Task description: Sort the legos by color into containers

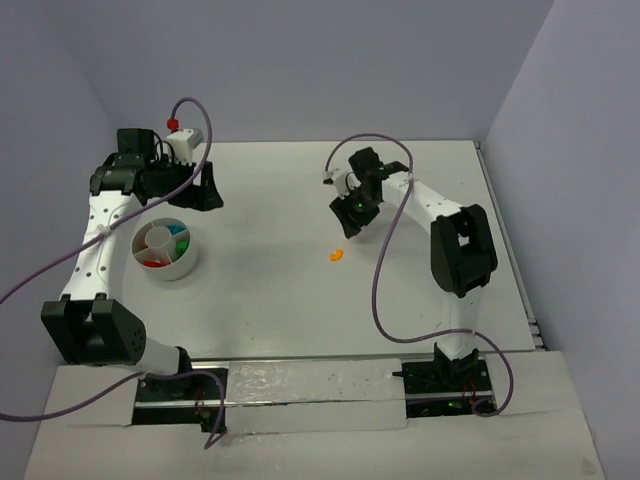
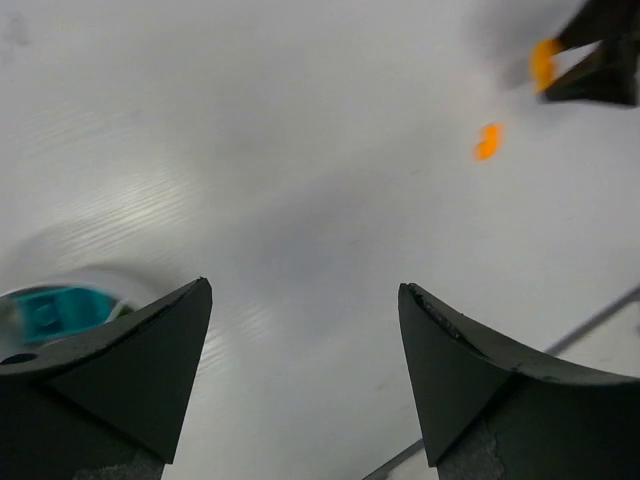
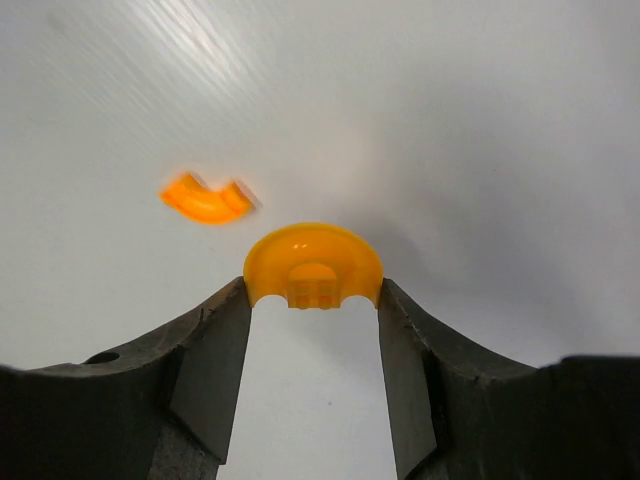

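Plain white counter (image 1: pixel 280 310), pale lilac walls (image 1: pixel 300 60) closing in on three sides. Right of centre, the right gripper (image 3: pixel 313 300) is clamped on a curved orange lego (image 3: pixel 313 262), with a second orange lego (image 1: pixel 336 254) lying mid-counter just below it. At left, the left gripper (image 2: pixel 305 300) hangs with fingers apart near the white bowl (image 1: pixel 178 270), which has coloured legos (image 1: pixel 175 240) inside.

Bowl (image 1: pixel 190 262) left on the table (image 1: pixel 270 200), bricks (image 1: pixel 178 238) in it; loose brick (image 1: pixel 337 254) right of centre, before the right gripper (image 3: pixel 313 300), another brick (image 3: pixel 313 262) in its grip
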Available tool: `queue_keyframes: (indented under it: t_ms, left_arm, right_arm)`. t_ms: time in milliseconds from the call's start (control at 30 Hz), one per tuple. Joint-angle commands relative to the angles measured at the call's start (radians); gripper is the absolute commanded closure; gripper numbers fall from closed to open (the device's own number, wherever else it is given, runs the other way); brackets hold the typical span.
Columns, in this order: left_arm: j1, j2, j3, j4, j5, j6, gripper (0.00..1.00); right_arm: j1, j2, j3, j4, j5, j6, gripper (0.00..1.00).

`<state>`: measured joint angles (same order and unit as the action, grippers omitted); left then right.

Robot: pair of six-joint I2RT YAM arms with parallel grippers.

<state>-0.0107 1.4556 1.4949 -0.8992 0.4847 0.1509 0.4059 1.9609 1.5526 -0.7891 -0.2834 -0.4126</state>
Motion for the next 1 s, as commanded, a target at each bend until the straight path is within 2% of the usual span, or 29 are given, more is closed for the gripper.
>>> queue_keyframes:
  t_ms: [0, 67, 133, 300, 533, 967]
  left_arm:
    - [0.003, -0.06, -0.086, 0.185, 0.312, -0.259, 0.16]
    - [0.005, -0.058, -0.117, 0.261, 0.358, -0.383, 0.17]
    - [0.003, -0.042, -0.12, 0.35, 0.384, -0.452, 0.18]
    - [0.0, 0.002, -0.113, 0.436, 0.427, -0.573, 0.21]
    - [-0.04, 0.04, -0.137, 0.473, 0.419, -0.59, 0.27]
    - [-0.091, 0.086, -0.117, 0.532, 0.449, -0.608, 0.35]
  right_arm:
    - [0.031, -0.073, 0.174, 0.036, -0.206, -0.014, 0.57]
    - [0.067, -0.071, 0.208, 0.061, -0.246, 0.015, 0.58]
    - [0.097, -0.067, 0.256, 0.075, -0.273, 0.041, 0.58]
    - [0.173, -0.026, 0.371, 0.089, -0.302, 0.107, 0.58]
    - [0.235, 0.016, 0.475, 0.088, -0.304, 0.143, 0.58]
    - [0.293, 0.038, 0.532, 0.061, -0.263, 0.12, 0.59]
